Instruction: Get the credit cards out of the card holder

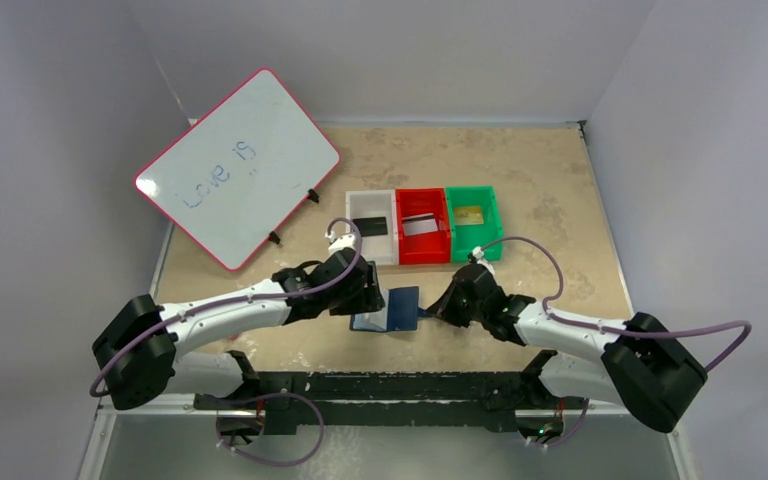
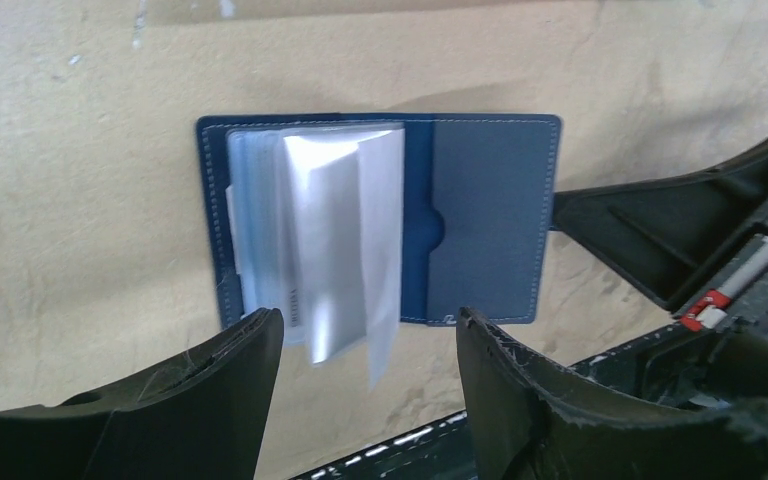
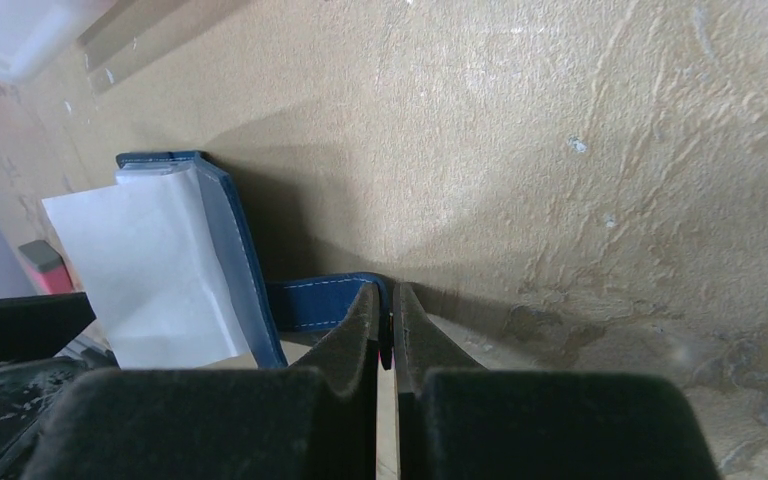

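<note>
The card holder (image 1: 394, 308) lies open on the tan table (image 1: 560, 200) between the two arms, near the front edge, its clear sleeves fanned up. The right gripper (image 3: 385, 312) is closed on the holder's closing tab at its right edge. The left gripper (image 2: 365, 345) hangs over the holder's near edge, jaws parted, holding nothing. Beyond sit a white bin (image 1: 372, 203), red bin (image 1: 422, 198) and green bin (image 1: 472, 195), a card in each, with bare table to the right

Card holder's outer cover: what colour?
Dark navy blue card holder with light stitching, clearest in the left wrist view.
</note>
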`<state>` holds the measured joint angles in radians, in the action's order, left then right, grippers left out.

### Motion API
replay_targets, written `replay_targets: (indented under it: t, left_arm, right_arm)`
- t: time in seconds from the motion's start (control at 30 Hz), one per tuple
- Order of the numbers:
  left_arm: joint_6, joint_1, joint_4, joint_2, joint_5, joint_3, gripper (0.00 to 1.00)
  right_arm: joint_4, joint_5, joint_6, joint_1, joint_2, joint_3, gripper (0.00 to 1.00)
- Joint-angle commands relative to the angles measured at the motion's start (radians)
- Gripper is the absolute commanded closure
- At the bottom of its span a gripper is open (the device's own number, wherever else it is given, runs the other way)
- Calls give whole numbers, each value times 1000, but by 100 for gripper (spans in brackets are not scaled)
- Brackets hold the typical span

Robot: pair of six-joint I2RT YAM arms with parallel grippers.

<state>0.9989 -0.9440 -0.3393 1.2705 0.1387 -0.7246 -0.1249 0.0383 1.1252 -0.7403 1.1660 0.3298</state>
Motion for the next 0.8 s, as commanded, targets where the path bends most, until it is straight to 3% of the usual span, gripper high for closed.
replay_targets:
  t: [0.0,0.1,0.3,0.77]
  left_arm:
    - [10,0,-71,-31,50,-20,36]
    - [34,-1,-37,-53,17,28,36]
    - [111,-1,189,-81,-90,135,36]
    - [136,-1,252,-13,-91,171,37]
  right_arm:
    - [9,25,14,-4,16,0,100]
    - [1,22,15,-4,19,-1,100]
    - [-4,19,10,-4,24,-1,100]
    - [-10,20,11,-4,14,-15,100]
